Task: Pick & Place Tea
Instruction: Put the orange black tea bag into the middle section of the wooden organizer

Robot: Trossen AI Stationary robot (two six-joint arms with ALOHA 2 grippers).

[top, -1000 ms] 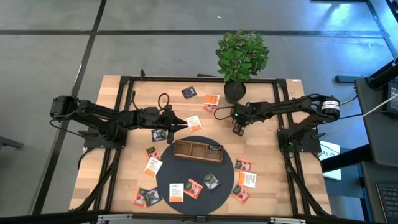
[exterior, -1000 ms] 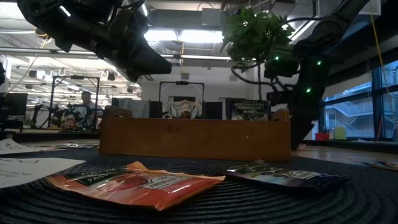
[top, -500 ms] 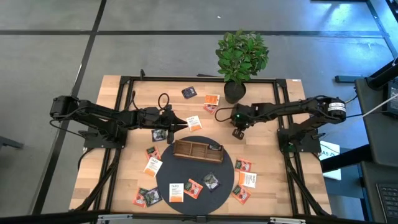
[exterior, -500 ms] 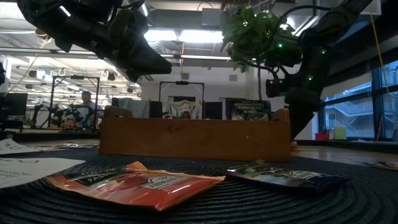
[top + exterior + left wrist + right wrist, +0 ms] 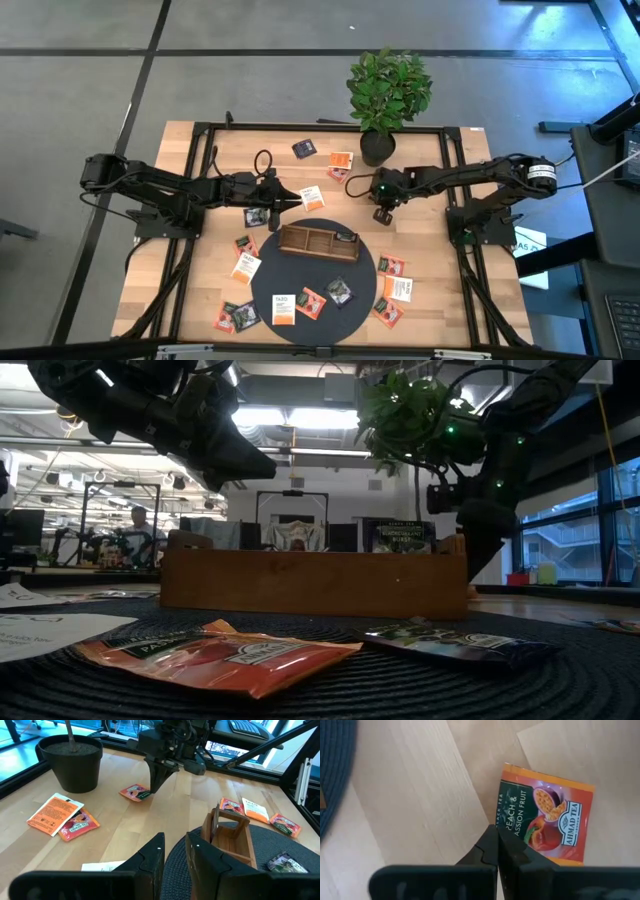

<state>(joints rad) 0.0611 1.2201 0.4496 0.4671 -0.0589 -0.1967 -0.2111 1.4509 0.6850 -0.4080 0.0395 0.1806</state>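
- Wooden table [image 5: 210,150]: we record a pale plank top carrying both arms, a round dark woven mat [image 5: 313,275] toward the front, and a potted plant [image 5: 388,92] at the far edge.
- Left arm: we log it stretched low across the table from the left side toward the middle, its left gripper [image 5: 293,199] hanging just off the far left corner of the tray. In its own wrist view the two fingers [image 5: 150,860] stand slightly parted with a narrow gap and nothing visible between them.
- Right arm: we note it reaching in from the right side, elbow raised, wrist bent down. The right gripper [image 5: 382,214] points at the bare wood between plant pot and mat, fingers clenched together on nothing; in its wrist view the closed tips [image 5: 496,851] sit over the edge of an orange peach sachet [image 5: 547,821], though we cannot tell whether they touch it.
- Wooden compartment tray [image 5: 318,241]: on the far part of the mat.
- Tea sachets [image 5: 245,266]: we count them scattered flat across table and mat, orange, white and dark, around the tray on every side.
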